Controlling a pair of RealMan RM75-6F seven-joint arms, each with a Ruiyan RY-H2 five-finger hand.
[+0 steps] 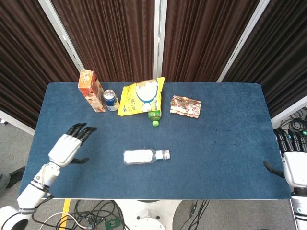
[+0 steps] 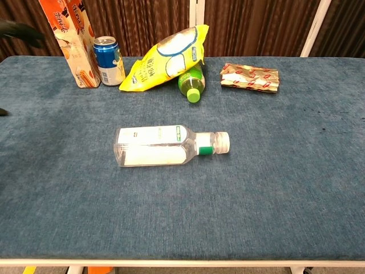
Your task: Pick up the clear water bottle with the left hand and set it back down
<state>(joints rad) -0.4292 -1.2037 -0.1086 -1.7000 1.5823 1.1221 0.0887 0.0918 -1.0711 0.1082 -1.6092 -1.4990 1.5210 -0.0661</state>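
The clear water bottle lies on its side near the middle of the blue table, white cap pointing right. My left hand hovers over the table's left part, well left of the bottle, fingers spread and holding nothing. In the chest view only its dark fingertips show at the upper left edge. My right hand hangs beyond the table's right edge, fingers apart and empty.
At the back stand an orange carton and a blue can. A yellow snack bag lies over a green bottle. A red-patterned packet lies to the right.
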